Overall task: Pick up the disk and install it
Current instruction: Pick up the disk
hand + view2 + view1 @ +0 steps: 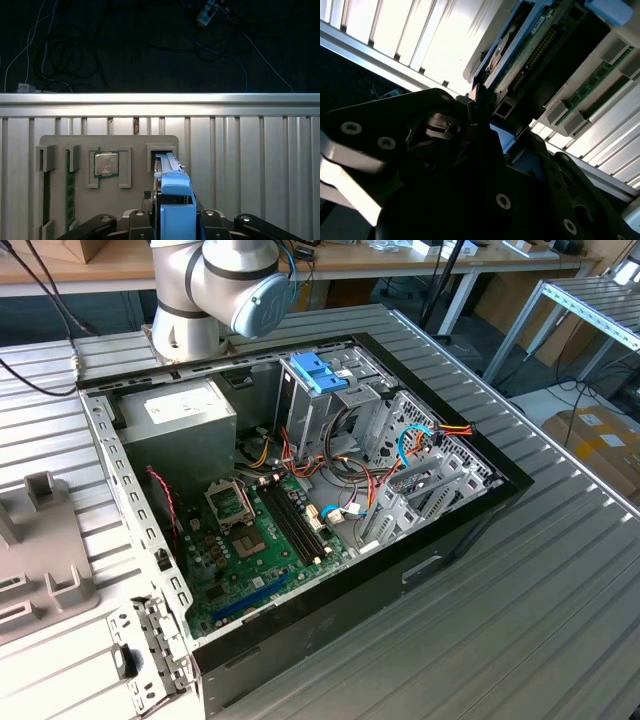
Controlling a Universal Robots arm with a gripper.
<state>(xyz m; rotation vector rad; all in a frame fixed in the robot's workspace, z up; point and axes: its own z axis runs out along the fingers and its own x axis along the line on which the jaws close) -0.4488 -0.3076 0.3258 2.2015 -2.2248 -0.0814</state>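
The disk [173,200] stands on edge in a slot of a grey holder [107,145], with its blue rail facing the first wrist view. My gripper [175,227] straddles it, black fingers [150,220] against both flat sides, shut on the disk. In the second wrist view the disk [530,55] shows its green circuit-board face and a blue rail end, with a fingertip [477,100] pressed at its edge. The open computer case [470,515] lies in the middle of the table. Its metal drive cage [300,410] carries a light-blue bracket [320,370].
The holder also carries a processor chip [106,164] and a memory stick [70,185]; it sits at the exterior view's left [40,550]. The arm's base [215,290] stands behind the case. A grey power-supply box [180,415] and loose cables [420,440] fill the case. The ribbed table's edge [160,98] runs just beyond the holder.
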